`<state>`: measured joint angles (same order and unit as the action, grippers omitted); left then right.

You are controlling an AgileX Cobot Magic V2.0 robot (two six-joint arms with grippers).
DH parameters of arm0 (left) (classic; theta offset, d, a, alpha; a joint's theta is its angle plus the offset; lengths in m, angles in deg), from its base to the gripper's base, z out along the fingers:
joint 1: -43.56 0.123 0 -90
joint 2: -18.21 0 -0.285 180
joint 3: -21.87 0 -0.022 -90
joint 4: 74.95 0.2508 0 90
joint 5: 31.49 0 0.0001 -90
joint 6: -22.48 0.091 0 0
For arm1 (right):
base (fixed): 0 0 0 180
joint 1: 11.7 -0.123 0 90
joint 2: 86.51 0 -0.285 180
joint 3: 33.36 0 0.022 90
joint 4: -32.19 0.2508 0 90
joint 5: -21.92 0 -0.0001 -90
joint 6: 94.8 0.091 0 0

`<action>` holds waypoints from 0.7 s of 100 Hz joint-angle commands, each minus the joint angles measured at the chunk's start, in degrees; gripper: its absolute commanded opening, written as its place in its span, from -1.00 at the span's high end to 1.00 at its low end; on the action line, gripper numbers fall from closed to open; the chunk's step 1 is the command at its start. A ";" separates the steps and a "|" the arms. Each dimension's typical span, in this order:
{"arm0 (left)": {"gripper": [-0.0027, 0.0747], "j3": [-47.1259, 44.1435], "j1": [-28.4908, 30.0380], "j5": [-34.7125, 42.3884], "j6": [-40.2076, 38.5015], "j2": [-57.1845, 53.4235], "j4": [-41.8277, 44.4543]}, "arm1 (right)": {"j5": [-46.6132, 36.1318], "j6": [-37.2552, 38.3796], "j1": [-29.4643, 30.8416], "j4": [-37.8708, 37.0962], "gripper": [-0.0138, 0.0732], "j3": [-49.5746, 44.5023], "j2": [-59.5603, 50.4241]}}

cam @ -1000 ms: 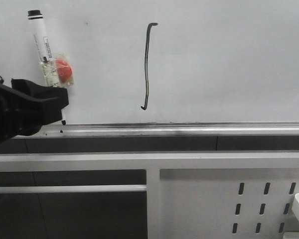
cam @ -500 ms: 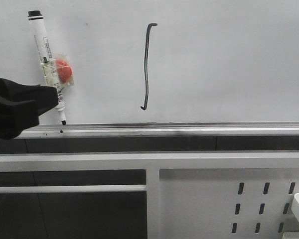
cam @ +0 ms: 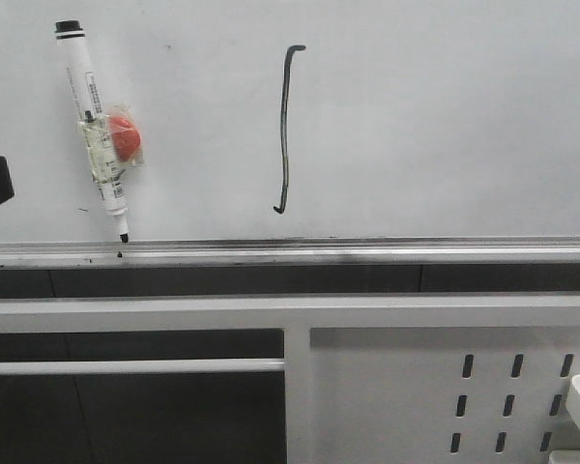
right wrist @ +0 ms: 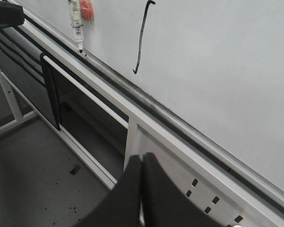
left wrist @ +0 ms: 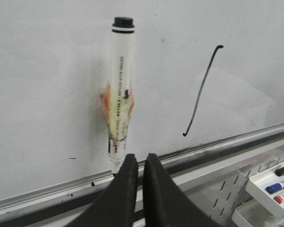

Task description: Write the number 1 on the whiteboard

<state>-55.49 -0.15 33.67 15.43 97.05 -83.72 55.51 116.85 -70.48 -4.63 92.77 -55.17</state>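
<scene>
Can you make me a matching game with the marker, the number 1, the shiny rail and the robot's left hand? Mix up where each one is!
Things:
1. marker
2. number 1
3. silver rail
4. left hand

Where or how:
A. runs along the whiteboard's lower edge
B. stuck to the board with a red magnet, tip pointing down
C. fingers shut, holding nothing
D. thin dark line drawn to the right of the marker

Pairs: 1-B, 2-D, 3-A, 4-C

Both grippers, left [left wrist: 138, 163] and right [right wrist: 142, 163], have matte black, tapered jaws.
</scene>
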 commanded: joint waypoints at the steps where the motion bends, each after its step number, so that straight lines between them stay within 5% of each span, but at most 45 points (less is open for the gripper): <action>1: 0.98 -1.99 -0.06 12.48 0.50 -0.93 1.63 | -2.34 0.20 0.20 -1.82 0.80 -1.04 -4.14; 16: 0.98 -0.86 -0.06 9.66 3.74 -0.93 1.52 | -1.47 0.20 0.20 -1.82 0.80 -2.50 -10.99; 30: 0.98 6.77 -0.06 -1.91 5.11 -1.50 3.40 | -1.47 0.20 0.20 -1.82 0.80 -2.50 -13.63; 58: 0.98 28.23 -0.06 -52.95 10.29 -15.15 12.36 | -1.47 0.20 0.20 -1.82 0.80 -2.50 -13.76; 70: 0.98 31.32 -0.06 -63.84 10.39 -24.15 13.60 | -1.47 0.20 0.20 -1.82 0.80 -2.50 -13.76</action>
<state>-27.62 -0.15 -24.65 25.68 79.62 -71.01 57.08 117.18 -70.48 -4.63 88.90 -69.42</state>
